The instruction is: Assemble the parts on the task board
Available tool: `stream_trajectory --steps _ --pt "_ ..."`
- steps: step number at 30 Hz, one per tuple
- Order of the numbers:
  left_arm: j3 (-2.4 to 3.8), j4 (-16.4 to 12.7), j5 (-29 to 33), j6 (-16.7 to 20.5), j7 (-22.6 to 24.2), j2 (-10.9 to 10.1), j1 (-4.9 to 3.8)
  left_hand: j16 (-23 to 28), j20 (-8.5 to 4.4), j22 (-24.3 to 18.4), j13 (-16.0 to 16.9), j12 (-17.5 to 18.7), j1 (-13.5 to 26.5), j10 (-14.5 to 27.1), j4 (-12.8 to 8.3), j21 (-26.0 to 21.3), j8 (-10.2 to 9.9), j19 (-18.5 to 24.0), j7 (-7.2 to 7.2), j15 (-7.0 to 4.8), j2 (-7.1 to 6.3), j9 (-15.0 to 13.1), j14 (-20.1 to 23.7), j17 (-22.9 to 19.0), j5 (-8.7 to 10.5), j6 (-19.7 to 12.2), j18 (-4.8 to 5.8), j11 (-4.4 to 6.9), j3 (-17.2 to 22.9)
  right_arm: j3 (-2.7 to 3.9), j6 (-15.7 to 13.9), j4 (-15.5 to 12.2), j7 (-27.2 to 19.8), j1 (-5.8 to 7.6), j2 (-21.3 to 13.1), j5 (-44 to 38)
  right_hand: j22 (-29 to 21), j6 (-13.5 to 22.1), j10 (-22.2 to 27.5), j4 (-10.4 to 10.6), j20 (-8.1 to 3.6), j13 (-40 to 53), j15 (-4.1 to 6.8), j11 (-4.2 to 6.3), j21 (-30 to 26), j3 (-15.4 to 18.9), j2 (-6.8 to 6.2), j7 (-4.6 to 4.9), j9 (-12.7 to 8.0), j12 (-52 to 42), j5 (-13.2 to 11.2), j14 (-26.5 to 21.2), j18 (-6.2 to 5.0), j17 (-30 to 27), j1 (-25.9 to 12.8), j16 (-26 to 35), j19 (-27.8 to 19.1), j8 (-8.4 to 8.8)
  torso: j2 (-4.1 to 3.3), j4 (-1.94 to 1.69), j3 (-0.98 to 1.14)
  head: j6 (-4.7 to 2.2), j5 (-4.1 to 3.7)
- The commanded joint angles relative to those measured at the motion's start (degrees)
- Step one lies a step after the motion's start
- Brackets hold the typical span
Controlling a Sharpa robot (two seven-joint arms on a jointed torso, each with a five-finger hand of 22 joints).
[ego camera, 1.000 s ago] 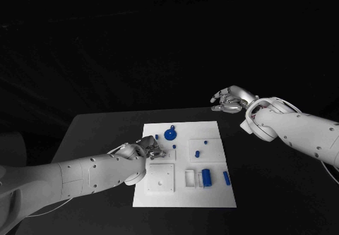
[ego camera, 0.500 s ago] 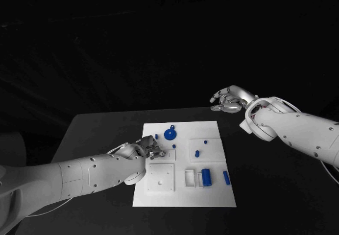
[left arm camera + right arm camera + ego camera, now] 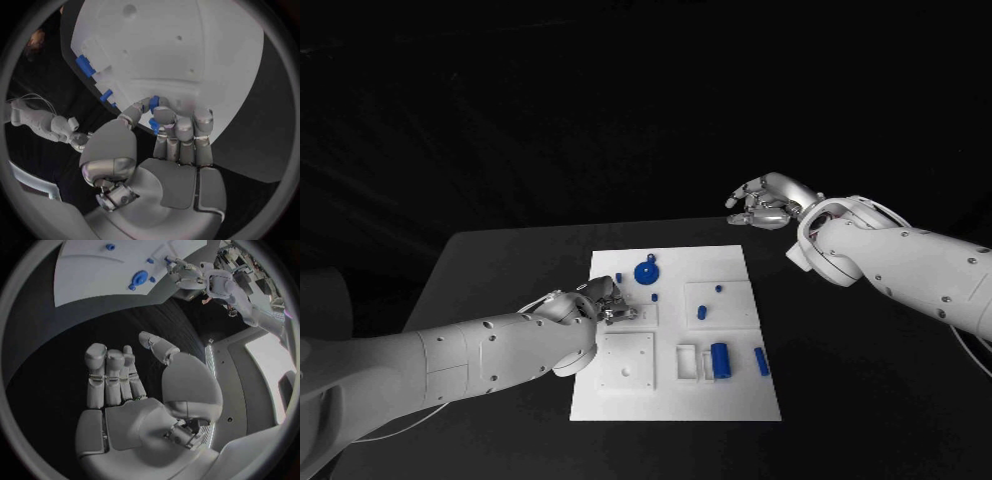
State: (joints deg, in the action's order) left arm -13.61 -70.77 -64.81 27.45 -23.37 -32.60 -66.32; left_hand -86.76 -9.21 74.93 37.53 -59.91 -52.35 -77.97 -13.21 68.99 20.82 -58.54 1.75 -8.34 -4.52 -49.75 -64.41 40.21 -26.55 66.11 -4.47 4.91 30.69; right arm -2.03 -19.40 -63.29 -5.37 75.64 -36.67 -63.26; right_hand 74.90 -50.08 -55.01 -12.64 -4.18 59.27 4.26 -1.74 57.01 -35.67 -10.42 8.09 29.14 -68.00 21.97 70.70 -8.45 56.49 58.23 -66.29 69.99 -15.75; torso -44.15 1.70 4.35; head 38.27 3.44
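Left of centre in the head view, the left hand point(image 3: 600, 301) rests fingers-down on the task board point(image 3: 678, 400), pinching a small blue part point(image 3: 154, 103) at its fingertips, apparently mid-placement. Next it likely needs a careful seating into the board. Further right lie the blue disc point(image 3: 646, 272) and blue cylinder point(image 3: 721, 361). At upper right, the right hand point(image 3: 764, 203) hovers empty, fingers loosely apart, beyond the tabletop point(image 3: 502, 262).
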Motion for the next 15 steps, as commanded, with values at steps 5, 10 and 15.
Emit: stream_trajectory --steps 5,10,15 --pt "-0.06 -0.2 0.4 -1.5 0.6 0.1 0.15 -0.3 -6.19 0.4 0.2 -0.6 -0.2 -2.1 1.2 0.2 0.5 0.1 -3.20 -4.71 -0.95 -0.7 -3.1 0.2 3.49 7.2 -1.87 2.51 -0.2 0.03 0.8 -0.1 -0.3 0.02 0.0 0.0 1.0 0.0 0.1 0.4 -0.30 -0.1 0.05 -0.25 -0.3 0.0 0.03 0.36 0.0 -0.3 0.4 0.3 -6.55 0.1 -0.4 0.2 0.1 0.32 0.03 -0.03 0.02 0.09 -0.02" --pt "-0.06 -0.2 0.5 -1.4 0.7 0.1 0.15 -0.3 -6.18 0.4 0.2 -0.7 -0.2 -2.1 1.4 0.2 0.5 0.1 -3.21 -4.72 -1.17 -0.7 -3.1 0.2 4.12 7.2 -1.89 2.51 -0.1 0.03 0.8 -0.1 -0.3 0.02 0.1 0.0 1.0 0.0 0.1 0.4 -0.30 -0.1 0.05 -0.25 -0.3 0.1 0.04 0.36 0.0 -0.3 0.5 0.3 -6.55 0.1 -0.4 0.2 0.1 0.32 0.05 -0.01 0.01 0.09 -0.05" --pt "-0.06 -0.1 0.6 -1.4 0.6 0.1 0.15 -0.3 -6.17 0.4 0.2 -0.7 -0.2 -2.1 1.7 0.2 0.6 0.1 -3.21 -4.72 -1.44 -0.7 -3.1 0.2 4.83 7.1 -1.92 2.52 -0.2 0.02 0.9 -0.2 -0.3 0.02 0.0 0.0 1.0 0.0 0.1 0.4 -0.30 -0.1 0.05 -0.25 -0.3 0.1 0.04 0.37 0.0 -0.3 0.5 0.3 -6.55 0.1 -0.4 0.2 0.1 0.32 0.03 -0.01 0.02 0.10 -0.07"
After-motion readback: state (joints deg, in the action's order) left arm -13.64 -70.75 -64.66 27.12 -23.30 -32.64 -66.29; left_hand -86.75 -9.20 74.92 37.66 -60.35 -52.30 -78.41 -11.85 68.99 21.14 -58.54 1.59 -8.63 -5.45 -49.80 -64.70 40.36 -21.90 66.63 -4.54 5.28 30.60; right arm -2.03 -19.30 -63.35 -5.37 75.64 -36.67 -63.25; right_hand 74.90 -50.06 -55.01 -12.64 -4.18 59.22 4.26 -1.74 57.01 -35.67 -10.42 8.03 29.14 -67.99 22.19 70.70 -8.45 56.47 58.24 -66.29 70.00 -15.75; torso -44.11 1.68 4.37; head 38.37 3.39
